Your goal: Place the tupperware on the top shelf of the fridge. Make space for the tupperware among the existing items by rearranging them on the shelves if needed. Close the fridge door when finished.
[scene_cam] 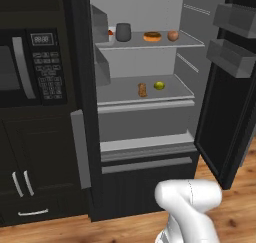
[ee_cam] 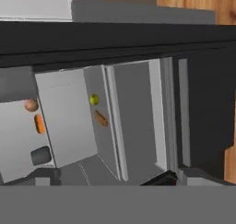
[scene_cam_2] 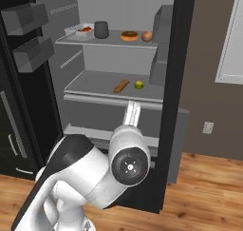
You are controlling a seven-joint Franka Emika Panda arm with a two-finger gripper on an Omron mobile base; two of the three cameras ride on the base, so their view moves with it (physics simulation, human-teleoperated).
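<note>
Two dark finger tips barely peek up at the bottom of my hand view, and from what I can judge the jaws stand wide apart with nothing between them. Beyond them the hand camera looks, rolled sideways, into the tall black two-door fridge with its pale grey interior. The white arm is folded low in front of the fridge, its forearm reaching towards the lower front edge of the compartment, well below both shelves.

The shallow white plastic tupperware with red-brown food already sits at the left end of the uppermost pale-grey top shelf, just beside the dark grey cylindrical jar. Further along that shelf lie the glazed brown donut and the round brownish-red fruit. On the lower shelf, the small brown lump and the yellow-green lime lie near each other.

So I judge placing is done and closing is in hand. Next I must bring the empty jaws behind the open right door and push it shut, clearing its grey bins.
</note>
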